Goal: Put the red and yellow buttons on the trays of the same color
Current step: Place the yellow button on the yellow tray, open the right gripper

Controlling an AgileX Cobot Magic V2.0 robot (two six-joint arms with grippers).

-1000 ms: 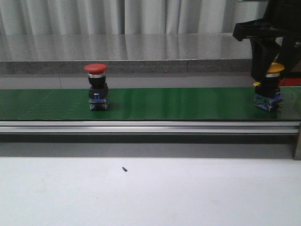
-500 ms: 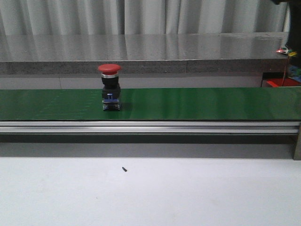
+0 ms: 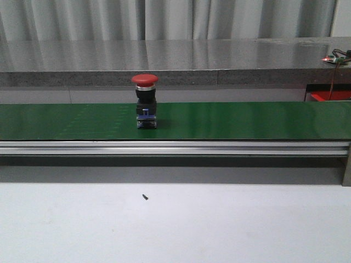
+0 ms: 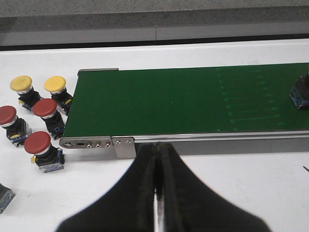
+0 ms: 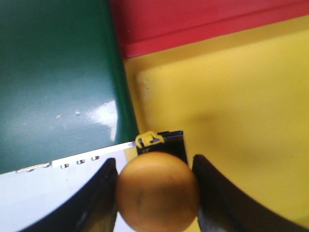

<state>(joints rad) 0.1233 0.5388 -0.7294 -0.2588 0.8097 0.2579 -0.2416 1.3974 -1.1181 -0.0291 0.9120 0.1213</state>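
Note:
A red button [image 3: 145,102] stands upright on the green belt [image 3: 247,120], left of the middle in the front view. My right gripper [image 5: 155,163] is shut on a yellow button [image 5: 157,191]. It holds the button over the near corner of the yellow tray [image 5: 231,111], beside the belt's end. The red tray [image 5: 193,19] lies just beyond the yellow one, and its edge shows at the far right [image 3: 329,96]. My left gripper [image 4: 157,151] is shut and empty, hovering above the white table in front of the belt's start. Neither gripper shows in the front view.
Beside the belt's start stand two spare yellow buttons [image 4: 21,85] [image 4: 54,85] and three spare red buttons [image 4: 45,109] [image 4: 7,116] [image 4: 37,143]. A metal rail [image 3: 175,147] runs along the belt's front edge. A small dark speck [image 3: 145,196] lies on the table.
The red button has ridden rightward along the belt. The right arm lifted the yellow button off the belt's right end and left the front view.

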